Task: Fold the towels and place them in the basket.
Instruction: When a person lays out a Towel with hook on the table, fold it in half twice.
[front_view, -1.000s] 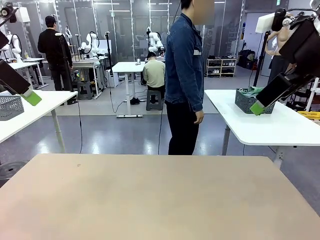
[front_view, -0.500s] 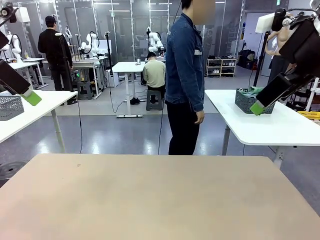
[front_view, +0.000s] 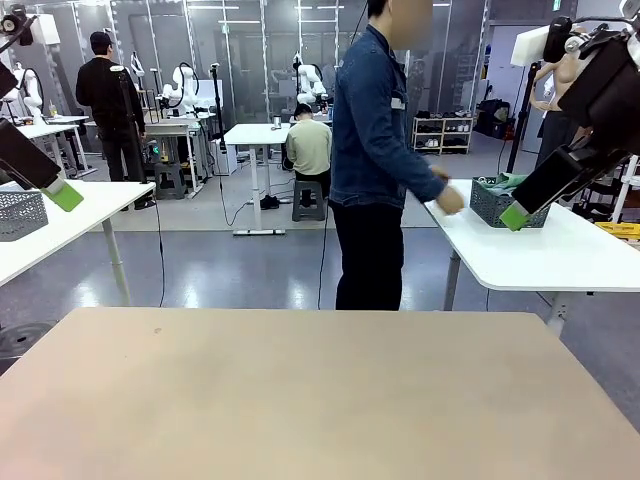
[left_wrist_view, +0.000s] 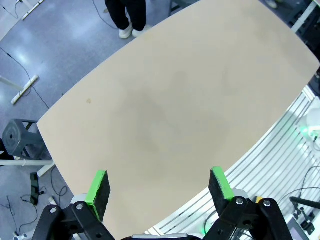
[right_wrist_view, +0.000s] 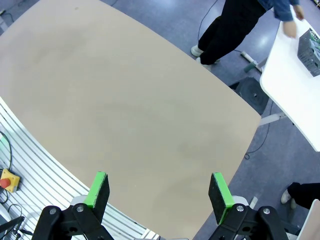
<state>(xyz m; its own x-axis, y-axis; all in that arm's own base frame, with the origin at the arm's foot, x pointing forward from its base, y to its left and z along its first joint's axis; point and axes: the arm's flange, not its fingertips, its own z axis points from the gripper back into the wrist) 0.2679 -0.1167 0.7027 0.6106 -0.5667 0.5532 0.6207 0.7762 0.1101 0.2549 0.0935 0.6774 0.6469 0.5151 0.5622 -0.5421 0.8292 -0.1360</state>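
Front camera: looking across the desk (front_view: 300, 400) toward the person (front_view: 372, 150); wrist cameras: looking down from high, sharing that desk.

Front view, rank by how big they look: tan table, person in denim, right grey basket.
1. tan table, nearest the camera, so it looms.
2. person in denim.
3. right grey basket, farther off and partly hidden.

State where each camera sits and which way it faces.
Front: fixed between the arms, facing across the beige table at the person, whose hand is out toward the basket on the white table; left gripper and right gripper hang raised at the edges.
Left wrist: on the left arm, looking down on the beige table, its open fingers at the bottom.
Right wrist: likewise from the right arm.
Shared: front and right wrist both show the person and basket.
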